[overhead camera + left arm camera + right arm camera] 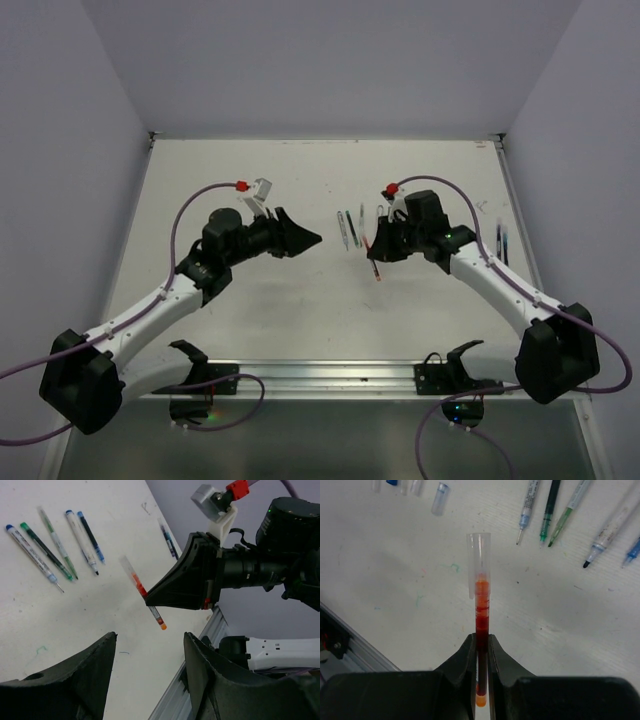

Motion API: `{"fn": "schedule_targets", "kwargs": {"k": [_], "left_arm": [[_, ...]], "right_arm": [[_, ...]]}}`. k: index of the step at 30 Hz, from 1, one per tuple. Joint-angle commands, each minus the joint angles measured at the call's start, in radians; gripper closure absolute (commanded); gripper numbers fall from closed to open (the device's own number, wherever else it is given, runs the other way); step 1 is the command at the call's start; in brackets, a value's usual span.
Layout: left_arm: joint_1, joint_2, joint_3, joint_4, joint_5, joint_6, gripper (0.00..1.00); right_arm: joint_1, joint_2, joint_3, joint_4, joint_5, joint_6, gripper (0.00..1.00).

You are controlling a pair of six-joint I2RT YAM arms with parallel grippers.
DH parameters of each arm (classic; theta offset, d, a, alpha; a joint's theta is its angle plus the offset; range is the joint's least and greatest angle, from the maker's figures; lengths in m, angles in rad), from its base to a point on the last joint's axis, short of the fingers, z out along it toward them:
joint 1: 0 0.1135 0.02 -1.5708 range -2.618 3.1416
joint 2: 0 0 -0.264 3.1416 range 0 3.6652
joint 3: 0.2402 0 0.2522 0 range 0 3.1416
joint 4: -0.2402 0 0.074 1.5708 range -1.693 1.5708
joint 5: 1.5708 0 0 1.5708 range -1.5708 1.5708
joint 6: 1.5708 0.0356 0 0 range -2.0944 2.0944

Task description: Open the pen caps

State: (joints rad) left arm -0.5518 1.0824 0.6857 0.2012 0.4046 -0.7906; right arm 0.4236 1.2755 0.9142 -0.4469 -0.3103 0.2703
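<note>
Red pen pinched in right gripper, cap seemingly still on; left gripper, spread open, should grasp cap, pull.

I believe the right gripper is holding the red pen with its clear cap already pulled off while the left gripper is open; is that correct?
Not quite: the clear cap sits on the red pen, not pulled off, as the right wrist view shows. The right gripper does hold the pen, and the left gripper is open.
</note>
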Motion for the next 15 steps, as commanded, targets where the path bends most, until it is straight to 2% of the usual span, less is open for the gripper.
{"fn": "schedule_targets", "kwargs": {"k": [1,8,15], "left_arm": [[0.004,-0.013,-0.075,0.069,0.069,-0.078,0.4],[0.004,-0.003,-0.109,0.147,0.108,-0.136,0.4],[0.003,0.063,-0.066,0.184,0.123,-0.157,0.4]], "right_arm": [[0.018,-0.067,-0.02,0.177,-0.094,0.122,1.0],[0.067,-0.082,-0.005,0.186,-0.185,0.119,1.0],[0.127,-0.099,-0.024,0.215,-0.184,0.122,1.0]]}}
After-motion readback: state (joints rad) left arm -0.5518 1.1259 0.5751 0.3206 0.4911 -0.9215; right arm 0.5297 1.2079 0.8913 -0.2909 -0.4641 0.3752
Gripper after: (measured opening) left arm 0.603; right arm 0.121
